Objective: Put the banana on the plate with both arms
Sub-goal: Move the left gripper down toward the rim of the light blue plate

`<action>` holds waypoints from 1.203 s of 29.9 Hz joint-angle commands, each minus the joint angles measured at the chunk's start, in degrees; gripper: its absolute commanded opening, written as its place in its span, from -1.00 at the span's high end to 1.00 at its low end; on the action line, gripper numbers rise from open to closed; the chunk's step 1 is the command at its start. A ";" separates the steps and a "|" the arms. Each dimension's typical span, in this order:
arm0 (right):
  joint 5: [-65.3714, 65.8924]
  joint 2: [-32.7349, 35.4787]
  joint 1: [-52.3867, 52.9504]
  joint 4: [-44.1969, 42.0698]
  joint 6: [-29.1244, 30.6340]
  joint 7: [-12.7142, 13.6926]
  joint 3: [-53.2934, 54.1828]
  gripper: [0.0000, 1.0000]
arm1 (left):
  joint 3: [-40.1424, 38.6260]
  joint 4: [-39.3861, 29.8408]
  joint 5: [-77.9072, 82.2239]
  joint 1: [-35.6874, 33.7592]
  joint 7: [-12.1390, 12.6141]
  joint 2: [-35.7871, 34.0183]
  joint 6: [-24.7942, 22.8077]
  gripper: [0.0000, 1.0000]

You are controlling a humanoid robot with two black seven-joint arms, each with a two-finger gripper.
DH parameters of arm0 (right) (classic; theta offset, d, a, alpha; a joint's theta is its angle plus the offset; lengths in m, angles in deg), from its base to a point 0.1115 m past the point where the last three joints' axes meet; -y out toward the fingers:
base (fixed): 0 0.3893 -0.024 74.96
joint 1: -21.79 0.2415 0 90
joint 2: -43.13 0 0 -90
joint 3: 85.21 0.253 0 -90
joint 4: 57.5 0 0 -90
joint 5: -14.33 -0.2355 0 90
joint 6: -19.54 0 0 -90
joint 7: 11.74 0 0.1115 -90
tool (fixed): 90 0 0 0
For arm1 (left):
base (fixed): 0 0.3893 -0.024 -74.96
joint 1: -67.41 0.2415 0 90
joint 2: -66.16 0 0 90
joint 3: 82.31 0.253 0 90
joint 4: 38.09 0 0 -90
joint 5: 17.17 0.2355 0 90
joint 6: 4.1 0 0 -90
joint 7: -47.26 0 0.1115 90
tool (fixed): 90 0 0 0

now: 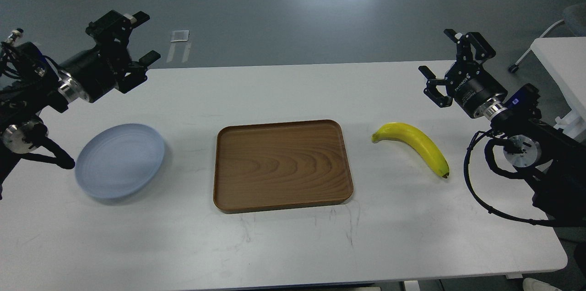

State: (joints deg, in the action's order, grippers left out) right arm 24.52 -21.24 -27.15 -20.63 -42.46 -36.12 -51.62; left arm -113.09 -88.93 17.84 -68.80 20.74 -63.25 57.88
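The banana (413, 146) lies on the worktop (293, 245), right of the tray (282, 165). The plate (120, 160) sits left. The left gripper (144, 38) and right gripper (438, 54) hover spread wide, holding nothing.

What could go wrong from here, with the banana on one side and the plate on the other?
1. The banana lies right of the tray and the plate left of it, so a low carry could catch the tray's rim.
2. The banana is curved and smooth, so the open right gripper may roll it when closing.

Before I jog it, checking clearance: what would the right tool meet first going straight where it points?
Probably nothing: the right tool, open, points up and away past the table's far edge, though depth is unclear.
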 commanded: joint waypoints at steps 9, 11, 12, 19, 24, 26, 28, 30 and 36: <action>0.09 0.64 -0.02 -0.12 0.00 0.03 -0.10 -1.00 | 0.45 -15.85 47.46 -2.05 -1.49 -11.03 0.01 -0.98; 0.09 0.65 0.07 -0.12 0.00 0.03 -0.10 -1.00 | 1.15 -16.04 52.66 -1.96 -1.49 -11.65 0.01 -0.98; 0.09 0.56 0.16 -0.12 0.00 0.03 -0.10 -1.00 | 2.55 -15.95 57.06 -1.87 -1.49 -12.09 0.01 -0.98; 0.18 0.65 0.16 -0.12 0.00 0.03 -0.18 -1.00 | 12.22 -10.61 67.74 -1.87 -1.49 -12.71 0.01 -0.98; 0.18 0.65 0.16 -0.12 0.00 0.03 -0.18 -1.00 | 14.69 -2.95 67.21 -1.70 -1.49 -11.31 1.12 -0.98; 0.18 0.65 0.16 -0.12 0.00 0.03 -0.18 -1.00 | 15.22 2.39 65.11 -1.70 -1.49 -9.64 1.21 -0.98; 0.18 0.56 0.16 -0.04 0.00 0.03 -0.18 -1.00 | 15.92 4.86 62.74 -1.70 -1.49 -8.93 1.29 -0.97; 0.18 0.56 0.07 -0.04 0.00 0.03 -0.18 -1.00 | 16.71 6.19 61.68 -1.70 -1.49 -8.84 1.29 -0.97; 0.18 0.65 0.07 -0.04 0.00 -0.05 -0.18 -1.00 | 21.46 12.44 57.89 -0.73 -1.49 -7.17 4.72 -0.92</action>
State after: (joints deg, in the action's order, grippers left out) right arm 24.70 -20.62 -27.08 -20.67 -42.46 -36.08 -51.81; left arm -93.17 -78.50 77.44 -69.87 19.26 -71.12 61.51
